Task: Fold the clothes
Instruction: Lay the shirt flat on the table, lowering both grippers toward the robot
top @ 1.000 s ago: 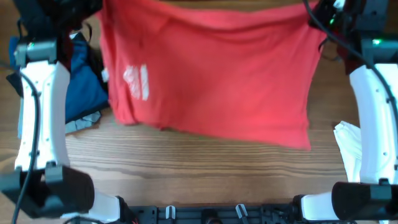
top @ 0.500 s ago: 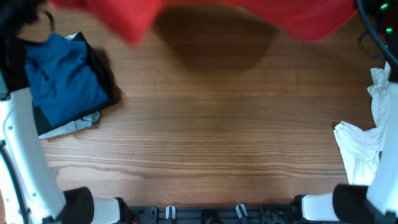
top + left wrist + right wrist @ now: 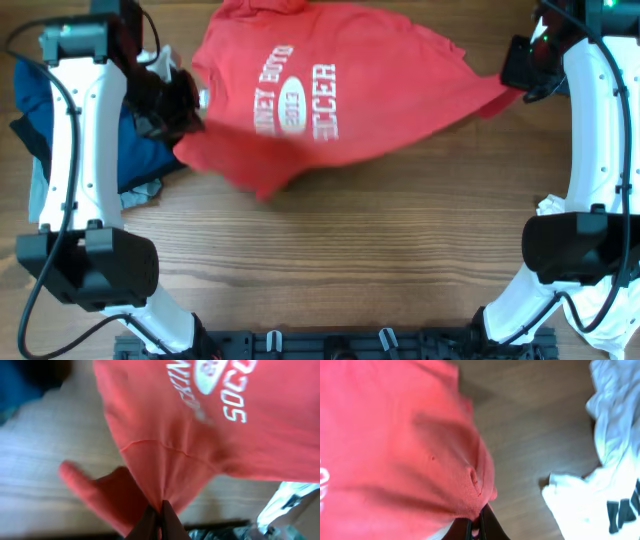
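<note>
The red T-shirt (image 3: 390, 110) is stretched between both grippers over the far half of the table, its white lettering (image 3: 296, 93) facing up. My left gripper (image 3: 188, 108) is shut on the shirt's left edge, next to the blue clothes. In the left wrist view the fingertips (image 3: 160, 510) pinch a gathered fold of the red shirt (image 3: 200, 435). At the far right, my right gripper (image 3: 517, 82) is shut on the other end. In the right wrist view, red shirt cloth (image 3: 395, 435) bunches at its closed tips (image 3: 477, 521).
A pile of blue and dark clothes (image 3: 145, 150) lies at the far left, under the left arm. A white garment (image 3: 548, 207) with dark print (image 3: 600, 485) lies at the right edge. Bare wooden table (image 3: 350, 260) fills the near half.
The shirt hung spread close under the camera, white print showing at its left, then swung to the far edge. Now it is lower with its lettering facing up; both arms have moved with it.
</note>
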`<state>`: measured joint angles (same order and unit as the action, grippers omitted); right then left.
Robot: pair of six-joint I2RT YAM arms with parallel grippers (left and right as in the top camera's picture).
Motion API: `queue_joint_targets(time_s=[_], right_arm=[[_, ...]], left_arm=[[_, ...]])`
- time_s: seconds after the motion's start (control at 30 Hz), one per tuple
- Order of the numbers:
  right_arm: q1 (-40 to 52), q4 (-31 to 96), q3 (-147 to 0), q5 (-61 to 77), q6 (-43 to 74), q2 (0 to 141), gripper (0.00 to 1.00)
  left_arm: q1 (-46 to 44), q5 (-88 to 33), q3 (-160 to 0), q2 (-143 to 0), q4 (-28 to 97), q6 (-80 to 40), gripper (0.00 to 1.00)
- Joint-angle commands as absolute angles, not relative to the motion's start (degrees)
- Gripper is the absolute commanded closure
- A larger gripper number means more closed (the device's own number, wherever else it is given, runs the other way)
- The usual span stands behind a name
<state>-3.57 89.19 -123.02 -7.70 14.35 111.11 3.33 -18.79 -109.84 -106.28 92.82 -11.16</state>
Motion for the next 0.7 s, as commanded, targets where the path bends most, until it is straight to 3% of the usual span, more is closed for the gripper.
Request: queue_joint_targets(time_s=[0.0,0.33,0.67], right_arm=[[-3.7,92.1,-122.3,-5.5,12.1,110.3,0.96],[-3.8,91.5,-111.2,0.1,10.4,108.1,0.96],[-5.4,83.9,-89.6,2.5,12.6,104.5,0.96]], left_arm=[[3.4,-14.8,-106.8,-105.6,95.6,-9.2,0.96],[3.5,-10.8,-97.9,-102.0,95.1,-9.8,0.96],[3.6,-8.1,-80.0,-94.7,89.4,-13.0,0.96]])
